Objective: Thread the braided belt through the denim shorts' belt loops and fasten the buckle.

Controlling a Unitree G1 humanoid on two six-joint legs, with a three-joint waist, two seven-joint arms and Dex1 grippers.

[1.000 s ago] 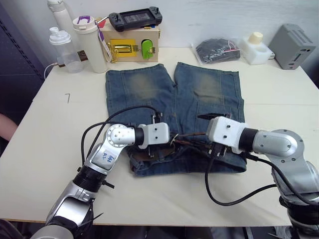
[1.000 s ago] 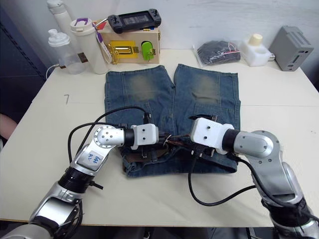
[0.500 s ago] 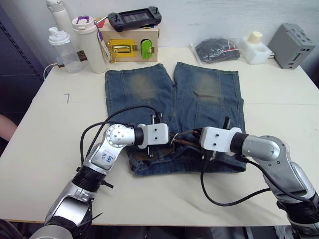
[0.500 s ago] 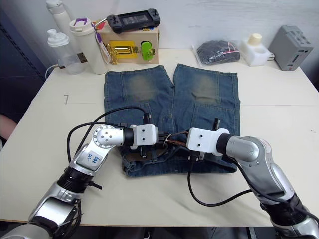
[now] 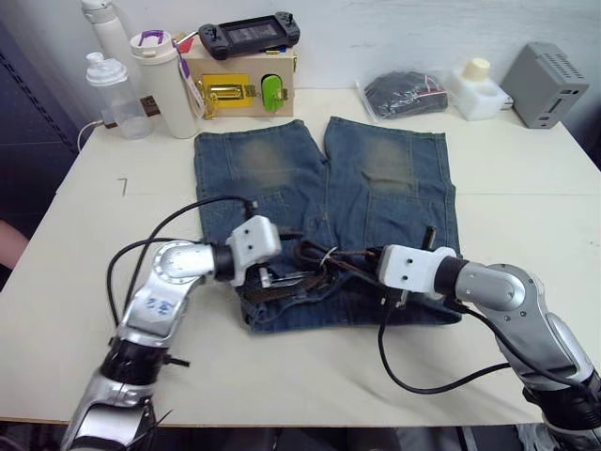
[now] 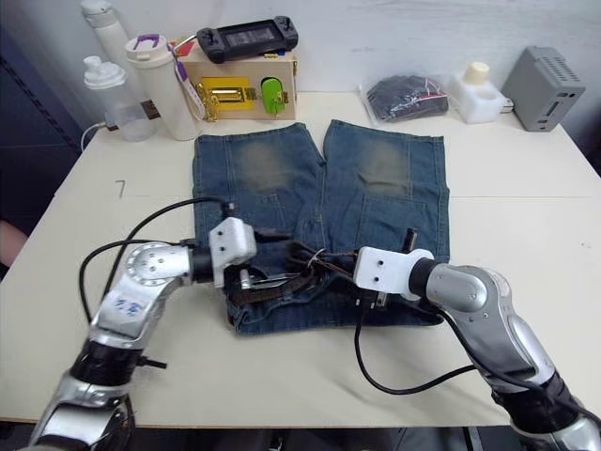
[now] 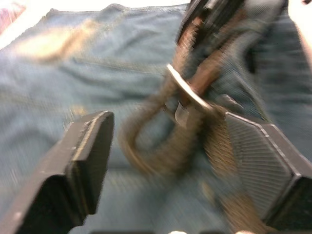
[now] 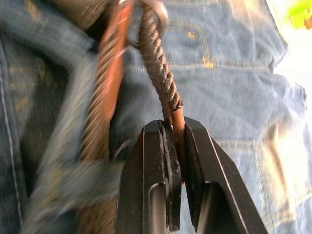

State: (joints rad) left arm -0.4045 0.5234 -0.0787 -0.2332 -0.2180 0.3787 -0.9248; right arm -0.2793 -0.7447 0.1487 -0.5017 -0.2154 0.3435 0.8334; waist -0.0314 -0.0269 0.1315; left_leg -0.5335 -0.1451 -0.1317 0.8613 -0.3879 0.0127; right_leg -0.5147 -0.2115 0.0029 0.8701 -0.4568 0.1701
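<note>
Item: my right pincer (image 8: 176,146), pinching the braided belt (image 8: 155,56) by its leather tip. My left pincer (image 7: 165,161) spread, belt between.

Location: denim shorts (image 5: 324,188) waistband, six o'clock.

Risk: the tip slipping free under pull; the buckle (image 7: 187,90) snagging.

A handwritten "7" stands on the table (image 5: 56,244) at its left side.

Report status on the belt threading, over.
Right end effector shut on belt tip. Left end effector open around braided belt at denim shorts waistband. Buckle unfastened.
</note>
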